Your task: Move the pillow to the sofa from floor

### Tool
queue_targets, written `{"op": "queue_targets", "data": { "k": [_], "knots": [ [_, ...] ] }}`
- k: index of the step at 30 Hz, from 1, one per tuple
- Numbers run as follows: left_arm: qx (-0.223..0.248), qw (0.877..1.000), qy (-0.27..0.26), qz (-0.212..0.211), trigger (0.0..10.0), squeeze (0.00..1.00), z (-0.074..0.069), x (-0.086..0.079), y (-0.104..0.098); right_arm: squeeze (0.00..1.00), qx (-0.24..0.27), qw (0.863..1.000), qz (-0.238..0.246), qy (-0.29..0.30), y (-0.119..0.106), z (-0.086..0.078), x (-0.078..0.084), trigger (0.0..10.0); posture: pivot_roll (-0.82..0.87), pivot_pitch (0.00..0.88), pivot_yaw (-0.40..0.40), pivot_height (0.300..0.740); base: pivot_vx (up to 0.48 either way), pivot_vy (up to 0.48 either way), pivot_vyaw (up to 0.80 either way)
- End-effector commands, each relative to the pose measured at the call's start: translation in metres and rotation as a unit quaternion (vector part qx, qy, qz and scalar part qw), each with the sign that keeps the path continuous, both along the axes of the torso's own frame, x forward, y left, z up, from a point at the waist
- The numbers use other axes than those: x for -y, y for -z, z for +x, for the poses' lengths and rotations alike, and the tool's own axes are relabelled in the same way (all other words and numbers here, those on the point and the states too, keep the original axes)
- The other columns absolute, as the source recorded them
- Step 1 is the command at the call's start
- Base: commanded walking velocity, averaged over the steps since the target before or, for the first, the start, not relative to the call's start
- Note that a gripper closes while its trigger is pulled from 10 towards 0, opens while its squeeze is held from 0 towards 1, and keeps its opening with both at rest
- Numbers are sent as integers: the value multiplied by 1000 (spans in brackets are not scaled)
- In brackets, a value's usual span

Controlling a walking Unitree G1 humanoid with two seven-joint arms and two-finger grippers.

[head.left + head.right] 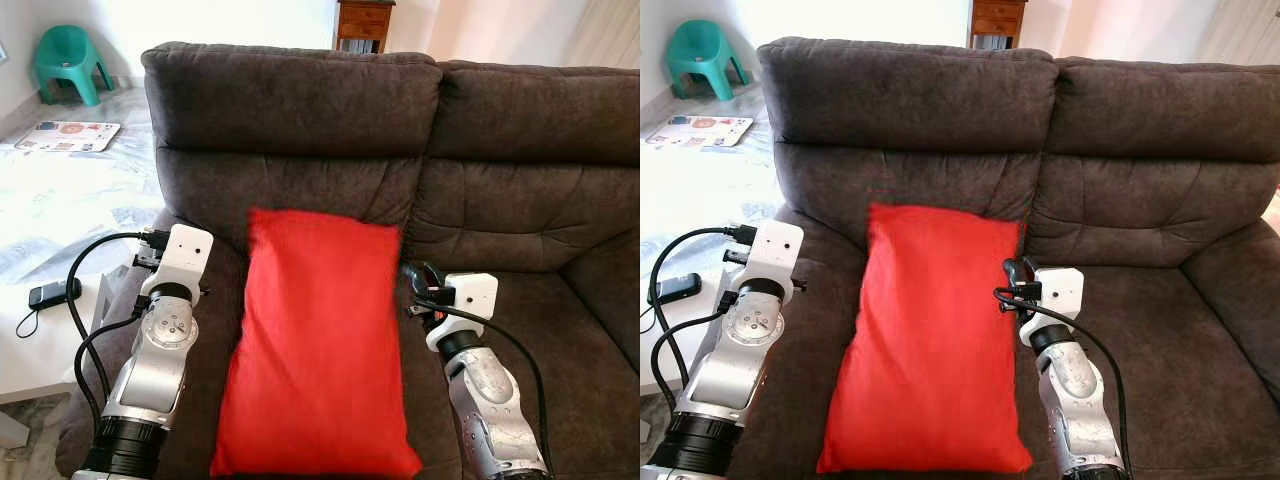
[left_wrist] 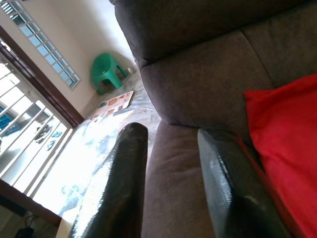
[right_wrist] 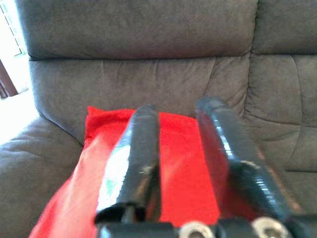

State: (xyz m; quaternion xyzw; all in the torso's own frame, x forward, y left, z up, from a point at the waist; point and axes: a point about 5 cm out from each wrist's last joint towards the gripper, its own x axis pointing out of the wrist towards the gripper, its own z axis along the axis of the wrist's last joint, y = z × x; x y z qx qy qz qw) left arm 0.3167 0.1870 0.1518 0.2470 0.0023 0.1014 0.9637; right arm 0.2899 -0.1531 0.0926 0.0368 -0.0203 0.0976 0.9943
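A tiled room lies behind the dark brown sofa (image 1: 300,110), with a green plastic chair (image 1: 68,58) far back at your left and a white bench (image 1: 40,350) just beside the left armrest carrying a small black device (image 1: 52,293). The red pillow (image 1: 315,350) is between your two arms, its long axis running from the seat's front edge toward the backrest, the far end tilted up near the back cushion; whether it already rests its full weight on the seat you cannot tell. Your left claw (image 2: 171,183) has its fingers spread, the inner one clear of the pillow's left edge, the armrest side of the seat showing in the gap. Your right claw (image 3: 190,163) is spread too, pointing along the pillow's top from its right side, empty. Both arms flank it, but the right claw is clearly nearer. The pillow looks essentially placed; what remains is likely drawing both claws out sideways without dragging the fabric along.
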Motion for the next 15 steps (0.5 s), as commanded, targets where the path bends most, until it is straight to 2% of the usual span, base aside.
{"op": "queue_targets", "data": {
  "k": [1,2,7,8,9,10,11,12,13,14,15],
  "knots": [
    [-8,1000,-3,12,10000,1000,0,1,3,729,2,1000,-5,9,0,1,4,10000,32,0,-73,740,0,0,0],
    [-8,1000,-3,11,10000,1000,0,2,3,0,1,1000,-6,9,0,1,4,10000,31,0,-74,740,0,0,0],
    [-7,1000,8,1,10000,1000,1,3,4,0,-6,999,-19,46,3,2,13,10000,28,0,-72,740,0,0,0],
    [-8,999,30,-12,10000,0,2,7,5,0,-6,998,-20,65,4,2,18,10000,29,0,-72,740,0,0,0],
    [-7,998,66,-25,10000,0,2,12,8,0,-6,996,-17,83,6,2,24,10000,27,0,-70,740,0,0,0],
    [-7,998,66,-25,10000,0,2,12,8,0,-6,996,-17,83,6,2,24,10000,27,0,-70,740,0,0,0],
    [-3,996,87,-27,10000,0,1,14,9,0,-7,996,-15,91,7,1,26,10000,26,0,-69,740,0,0,0],
    [1,992,117,-49,10000,0,-1,18,14,0,-10,995,-9,102,12,-2,29,10000,27,0,-67,740,0,0,0],
    [1,992,117,-49,10000,0,-1,18,14,0,-10,995,-9,102,12,-2,29,10000,27,0,-67,740,0,0,0],
    [0,989,122,-82,10000,0,-4,18,21,0,-21,993,9,117,18,-5,33,10000,27,0,-65,740,0,0,0],
    [-2,988,121,-94,10000,0,-5,17,24,0,-26,992,15,127,21,-7,35,10000,27,0,-65,740,0,0,0]
  ]
}}
